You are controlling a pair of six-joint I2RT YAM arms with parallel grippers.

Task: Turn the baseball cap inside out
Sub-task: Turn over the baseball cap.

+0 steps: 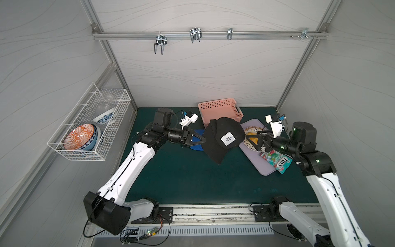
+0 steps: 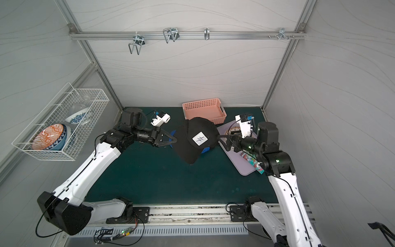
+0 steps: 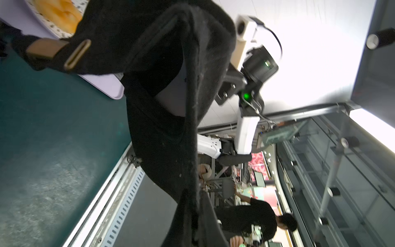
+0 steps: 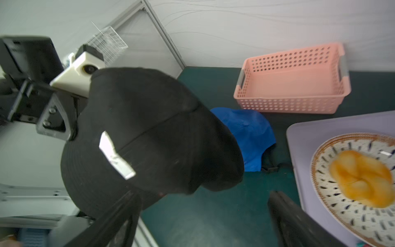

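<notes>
While the left claw (image 1: 204, 140) is pinching the edge of the black baseball cap (image 1: 222, 139) with its jaws closed tight on the cloth, the cap is hanging clear above the green surface (image 1: 181, 175). It is hanging around the middle and toward the far side, with its brim pointing to the near side. A white patch (image 1: 228, 139) on its crown is facing upward. The right claw (image 1: 251, 142) is hovering just right of the cap with its jaws spread wide, gripping nothing; whether one finger is brushing the cloth I cannot tell. Beneath the black cap a blue cap (image 4: 245, 132) is lying on the surface. A pink basket (image 1: 220, 107) is standing just beyond. A lavender tray (image 1: 265, 169) carrying a patterned plate (image 4: 352, 209) is lying to the right.
</notes>
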